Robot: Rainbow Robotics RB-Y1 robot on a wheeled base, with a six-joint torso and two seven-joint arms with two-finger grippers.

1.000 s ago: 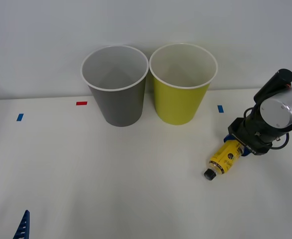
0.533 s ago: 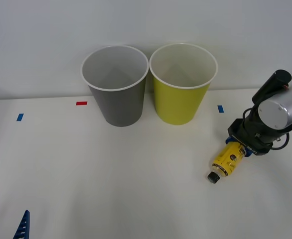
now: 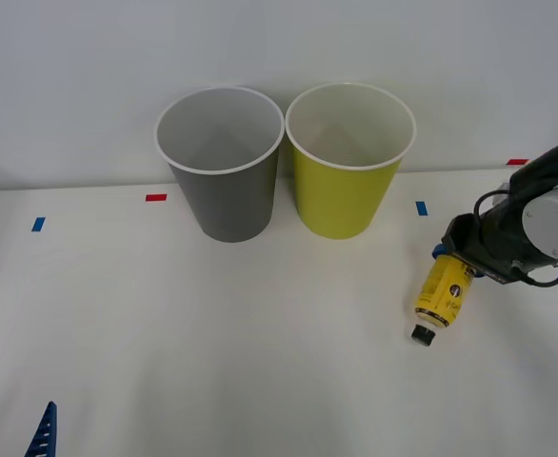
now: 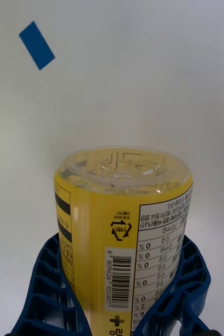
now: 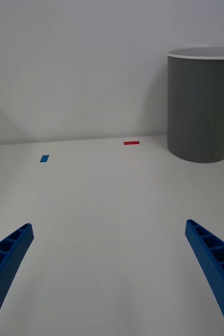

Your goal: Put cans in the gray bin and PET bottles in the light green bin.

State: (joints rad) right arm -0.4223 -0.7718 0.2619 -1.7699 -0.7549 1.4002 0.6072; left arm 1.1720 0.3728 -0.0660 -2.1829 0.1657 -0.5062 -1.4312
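Observation:
The PET bottle [image 3: 441, 293] has a yellow label and a black cap, and it hangs tilted with the cap toward the table, right of the bins. My right gripper [image 3: 453, 265] is shut on it. In the right wrist view the blue fingers [image 4: 43, 294] clamp both sides of the bottle [image 4: 122, 220], whose clear base faces away. The gray bin [image 3: 224, 190] and the light green bin [image 3: 346, 190] stand upright side by side at the back. My left gripper [image 5: 109, 239] is open and parked at the near left, with the gray bin [image 5: 201, 105] far ahead. Cans are out of view.
Small tape marks lie on the white table: a blue mark [image 3: 421, 208] beside the green bin, a red mark [image 3: 155, 197], a blue mark [image 3: 37, 224] at the left, and a red mark [image 3: 517, 162] at the far right. A white wall stands behind the bins.
My right gripper has swung to the right with the bottle. The bottle turned a little but still points down-left, only more steeply. The left arm and both bins stayed still.

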